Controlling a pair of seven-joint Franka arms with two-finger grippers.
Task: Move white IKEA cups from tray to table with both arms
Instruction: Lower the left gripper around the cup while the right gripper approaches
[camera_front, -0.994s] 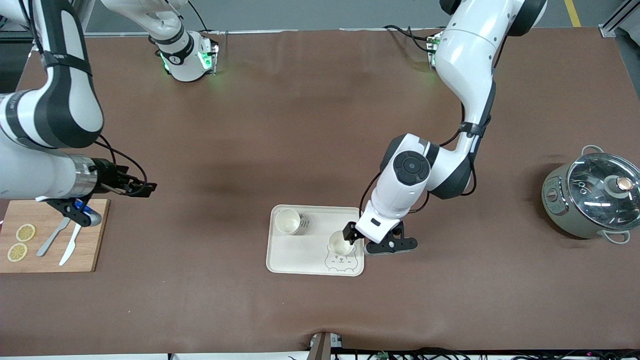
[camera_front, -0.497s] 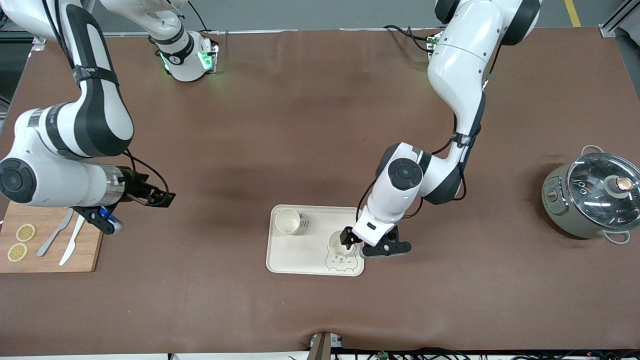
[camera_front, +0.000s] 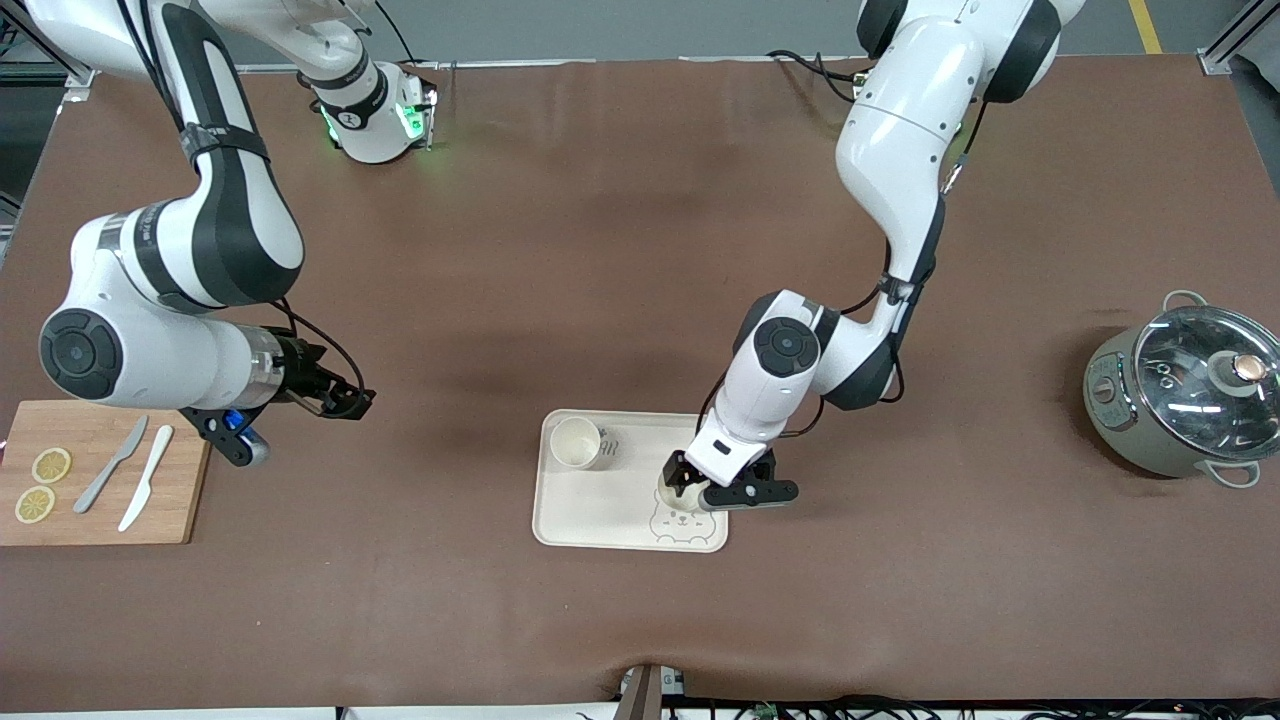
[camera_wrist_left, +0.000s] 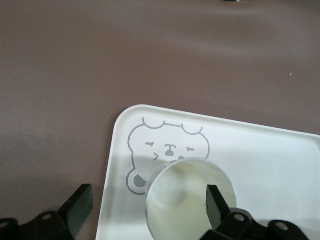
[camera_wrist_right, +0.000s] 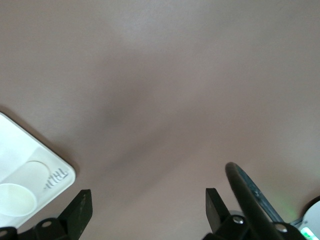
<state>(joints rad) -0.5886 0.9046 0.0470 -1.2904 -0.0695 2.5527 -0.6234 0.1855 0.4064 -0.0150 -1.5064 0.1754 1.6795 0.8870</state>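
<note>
Two white IKEA cups stand upright on the bear-printed tray (camera_front: 590, 520): one cup (camera_front: 576, 443) at its corner toward the right arm, the other cup (camera_wrist_left: 187, 197) by the bear, straddled by the left gripper (camera_wrist_left: 147, 205), jaws apart. Over bare table, the right gripper (camera_front: 350, 403) hangs spread, holding nothing.

Two cups (camera_front: 576, 442) on tray (camera_front: 600, 510)

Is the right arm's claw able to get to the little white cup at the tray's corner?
Probably yes. The open right claw hangs over bare brown table, and nothing stands between it and the small cream-white round cup on the cream rectangular bear-printed tray. The left claw is busy at the other cup.
</note>
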